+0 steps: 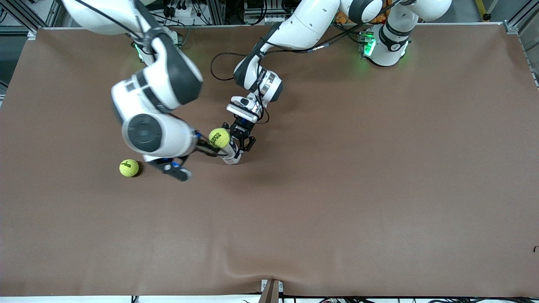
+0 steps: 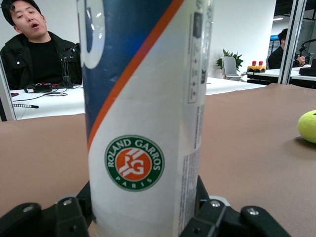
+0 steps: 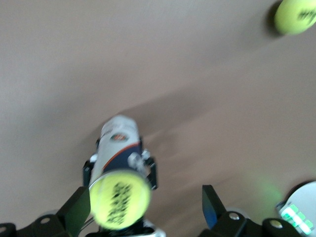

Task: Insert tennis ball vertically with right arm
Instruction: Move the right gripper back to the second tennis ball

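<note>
Tennis ball [image 1: 219, 137] sits on the open top of the tall ball can [image 2: 145, 118], and the right gripper [image 3: 145, 210] is over it with its fingers spread wide, holding nothing. The left gripper [image 1: 241, 141] is squeezed around the can near its bottom, keeping it standing on the brown table [image 1: 358, 189]. If the ball is off-centre or the can tips, it could roll off toward the second ball [image 1: 129, 167].
</note>
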Tool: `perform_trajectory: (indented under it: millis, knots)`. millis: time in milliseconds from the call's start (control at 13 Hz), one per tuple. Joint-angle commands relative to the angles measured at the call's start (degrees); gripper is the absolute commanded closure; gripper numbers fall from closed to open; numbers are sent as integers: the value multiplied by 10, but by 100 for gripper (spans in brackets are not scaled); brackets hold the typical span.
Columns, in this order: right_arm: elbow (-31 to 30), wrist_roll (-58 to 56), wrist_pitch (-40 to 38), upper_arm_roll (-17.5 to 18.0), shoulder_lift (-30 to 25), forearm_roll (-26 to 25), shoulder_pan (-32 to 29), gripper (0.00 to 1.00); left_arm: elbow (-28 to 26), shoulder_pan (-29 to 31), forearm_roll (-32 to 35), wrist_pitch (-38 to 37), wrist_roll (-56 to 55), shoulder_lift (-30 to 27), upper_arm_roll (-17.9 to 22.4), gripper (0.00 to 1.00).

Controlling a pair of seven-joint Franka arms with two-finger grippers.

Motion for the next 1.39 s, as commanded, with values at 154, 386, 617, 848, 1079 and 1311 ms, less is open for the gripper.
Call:
perform_trajectory:
  millis: [154, 386, 617, 848, 1079, 1311]
  knots:
    - [-19, -159, -4, 7, -2, -58, -118, 0, -3, -1, 73, 17, -127, 3, 2, 23]
    - [-88, -269, 77, 7, 6, -109, -174, 0, -7, 2, 88, 19, -139, 2, 2, 23]
    - [-170, -343, 164, 7, 7, -147, -221, 0, -6, 4, 89, 45, -144, -3, 2, 23]
    - [-213, -363, 212, 7, 18, -165, -251, 0, -6, 7, 97, 54, -156, -5, 2, 23]
    - [-278, -398, 304, 9, 24, -159, -286, 0, -8, 21, 195, 53, -244, -5, 2, 23]
    - [-313, -397, 340, 10, 25, -158, -282, 0, -9, 27, 210, 53, -253, -5, 2, 23]
